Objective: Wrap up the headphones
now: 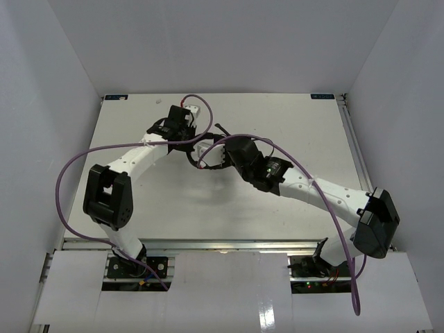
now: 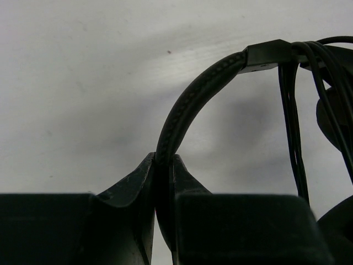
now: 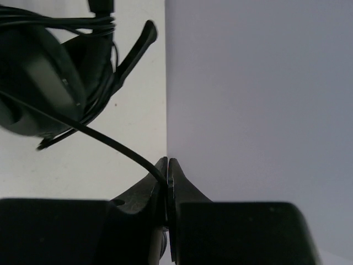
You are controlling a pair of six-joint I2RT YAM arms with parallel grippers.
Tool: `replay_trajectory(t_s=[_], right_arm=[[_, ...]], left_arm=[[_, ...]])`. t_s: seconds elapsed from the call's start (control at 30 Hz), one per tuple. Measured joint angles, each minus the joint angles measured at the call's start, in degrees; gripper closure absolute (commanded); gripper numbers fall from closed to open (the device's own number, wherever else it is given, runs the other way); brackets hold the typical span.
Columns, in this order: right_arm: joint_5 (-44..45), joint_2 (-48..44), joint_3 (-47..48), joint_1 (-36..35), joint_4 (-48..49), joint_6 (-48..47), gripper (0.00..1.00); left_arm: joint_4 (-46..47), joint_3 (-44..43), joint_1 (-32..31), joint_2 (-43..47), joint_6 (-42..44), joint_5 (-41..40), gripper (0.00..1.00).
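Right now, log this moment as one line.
left tool shut on headband | right tool shut on cable | cable strands bunched at earcup

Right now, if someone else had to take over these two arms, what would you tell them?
Left gripper: shut on the padded headband.
Right gripper: shut on the thin cable, which runs up to an earcup.
Headphones: between the arms, over the middle of the table.
Done: several cable strands already cross the earcup.
Left: wind on the length the right gripper holds; how much remains is hidden.
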State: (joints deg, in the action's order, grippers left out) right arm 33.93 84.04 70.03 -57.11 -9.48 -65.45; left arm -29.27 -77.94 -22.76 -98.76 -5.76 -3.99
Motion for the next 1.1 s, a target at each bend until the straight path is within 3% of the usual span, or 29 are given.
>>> replay_trajectory(t_s=[0.37, 0.73, 1.1], right_arm=[[-1.5, -1.0, -5.3, 0.0, 16.1, -12.4, 0.92], [-9.3, -1.2, -7.3, 2.1, 18.5, -16.9, 0.9], [-15.8, -1.2, -5.8, 3.7, 11.4, -14.0, 0.53]], left_arm=[[0.3, 3.7, -3.9, 5.8, -0.1, 13.5, 1.0], [0.5, 4.8, -5.2, 12.3, 1.7, 19.3, 1.0], [-0.6, 7.0, -5.5, 12.2, 2.4, 20.2, 1.0]])
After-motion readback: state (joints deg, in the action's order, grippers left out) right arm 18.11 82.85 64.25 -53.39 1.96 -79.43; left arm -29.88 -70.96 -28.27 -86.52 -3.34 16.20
